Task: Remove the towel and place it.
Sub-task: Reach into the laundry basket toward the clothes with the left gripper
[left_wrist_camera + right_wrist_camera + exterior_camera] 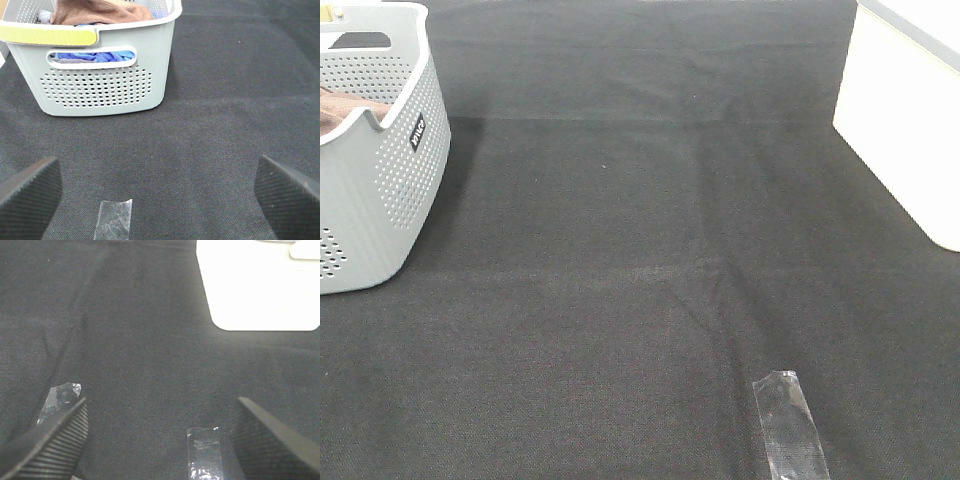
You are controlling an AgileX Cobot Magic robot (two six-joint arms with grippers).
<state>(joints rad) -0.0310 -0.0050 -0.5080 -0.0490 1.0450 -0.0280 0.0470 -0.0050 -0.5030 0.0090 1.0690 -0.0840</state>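
The reddish-brown towel (102,12) lies bunched in the grey perforated basket (105,90), on top of a blue item (95,55) seen through the handle slot. In the exterior high view the basket (380,190) stands at the far left, with a strip of the towel (350,110) showing inside. My left gripper (157,192) is open and empty, low over the black cloth, well short of the basket. My right gripper (160,432) is open and empty over the black cloth. Neither gripper shows in the exterior high view.
A white box (905,120) stands at the right edge; it also shows in the right wrist view (255,285). Clear tape strips lie on the black cloth: one near the front (790,425), one by the left gripper (115,217), two by the right gripper (204,452).
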